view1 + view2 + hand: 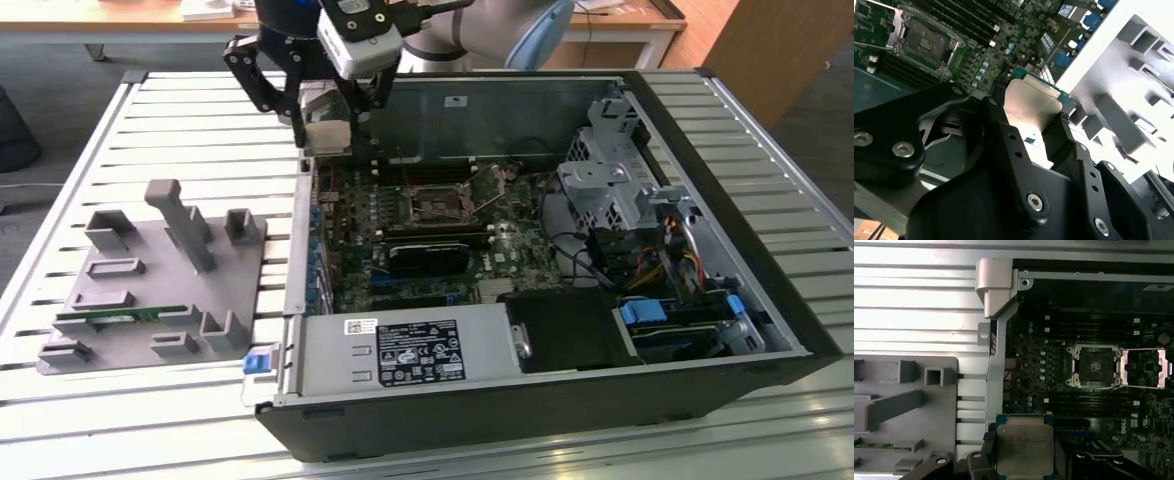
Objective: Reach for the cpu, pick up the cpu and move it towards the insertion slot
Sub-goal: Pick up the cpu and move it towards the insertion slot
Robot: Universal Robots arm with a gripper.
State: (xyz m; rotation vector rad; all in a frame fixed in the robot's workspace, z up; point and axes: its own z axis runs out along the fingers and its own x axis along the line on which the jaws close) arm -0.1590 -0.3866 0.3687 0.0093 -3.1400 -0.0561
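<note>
With the gripper at the upper left of the exterior view, its jaws clamped on the cpu above the computer case edge, the carry step looks underway, and I judge it must cross to the insertion slot at centre.

The cpu is showing a dull brushed-metal top, beside the matt grey plastic holder; the insertion slot frame is gleaming metal.
</note>
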